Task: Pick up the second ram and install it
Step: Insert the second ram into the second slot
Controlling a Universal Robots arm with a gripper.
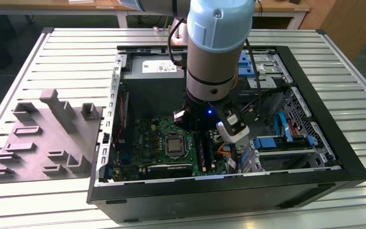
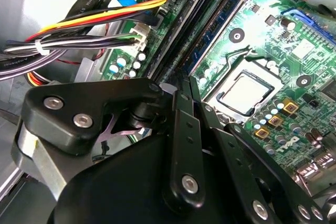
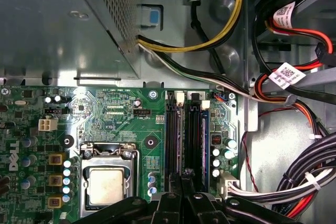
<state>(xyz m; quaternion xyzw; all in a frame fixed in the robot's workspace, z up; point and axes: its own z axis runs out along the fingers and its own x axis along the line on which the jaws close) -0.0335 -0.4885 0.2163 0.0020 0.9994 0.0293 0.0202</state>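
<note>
My gripper (image 1: 203, 139) is low inside the open computer case, over the black memory slots (image 3: 173, 135) beside the processor socket (image 3: 107, 182). Its fingers (image 2: 181, 108) stand close together, their tips right at the slots' near end (image 3: 182, 174). The second ram (image 2: 218, 27), a thin blue-green stick, stands on edge along the slots and runs straight up to the fingertips, which appear shut on its near end; the contact itself is hidden. In the first wrist view a blue-green stick (image 3: 206, 140) stands in the outer slot; I cannot tell whether it is the same one.
Bundled cables (image 2: 79, 30) and a white connector (image 3: 227, 184) crowd the slots' outer side. The power supply (image 1: 154, 81) and drive bays (image 1: 285, 143) close in the case (image 1: 234, 200). A grey moulded holder tray (image 1: 43, 138) lies on the slatted table at the exterior view's left.
</note>
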